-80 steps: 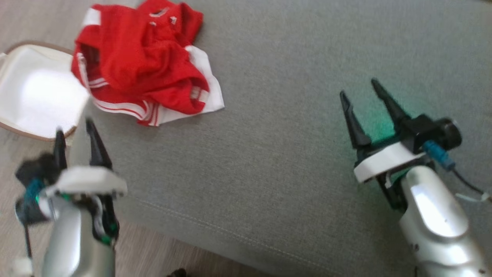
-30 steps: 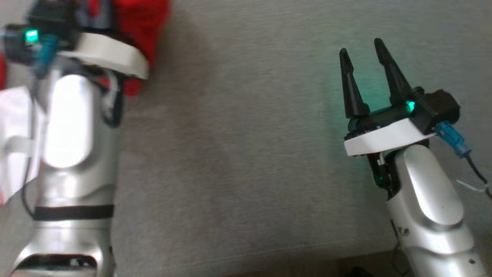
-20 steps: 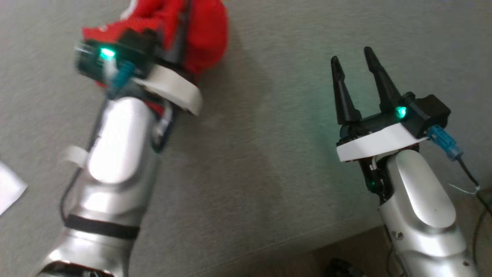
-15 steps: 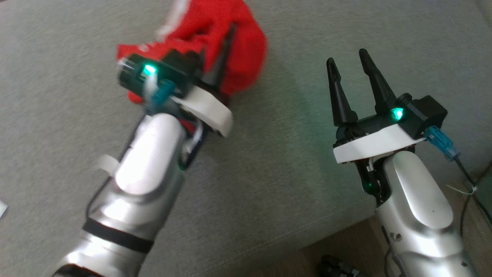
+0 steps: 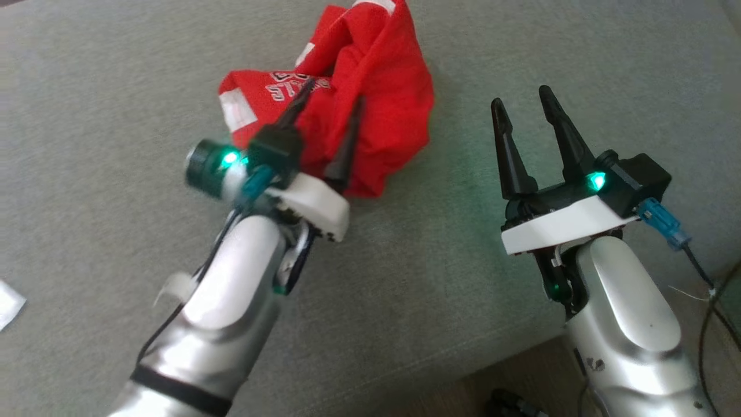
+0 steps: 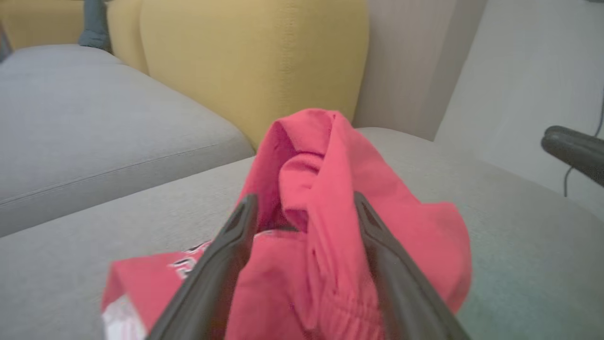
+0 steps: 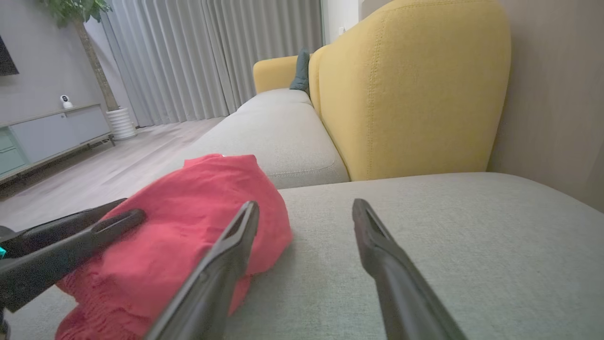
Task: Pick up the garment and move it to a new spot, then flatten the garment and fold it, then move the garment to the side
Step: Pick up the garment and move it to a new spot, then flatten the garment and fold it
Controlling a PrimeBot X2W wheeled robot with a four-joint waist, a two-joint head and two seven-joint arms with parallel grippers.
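Grey sofa cushion [image 5: 405,278] carries everything, with a yellow backrest [image 7: 410,85] behind it and curtains [image 7: 212,56] further off. We see the garment [image 5: 376,121] bunched in front of that backrest. It looks like soft, light mesh, so we would take a hem edge. Our left gripper [image 5: 336,90] has its jaws wide astride the garment, pinching nothing. The right gripper [image 5: 520,97], just beside the garment, is wide and empty.

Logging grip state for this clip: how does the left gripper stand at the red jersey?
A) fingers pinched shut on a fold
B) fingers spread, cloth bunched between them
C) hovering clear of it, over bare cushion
B: in the left wrist view the left gripper has its fingers wide apart, with the red jersey bunched between them and lying on the grey cushion.
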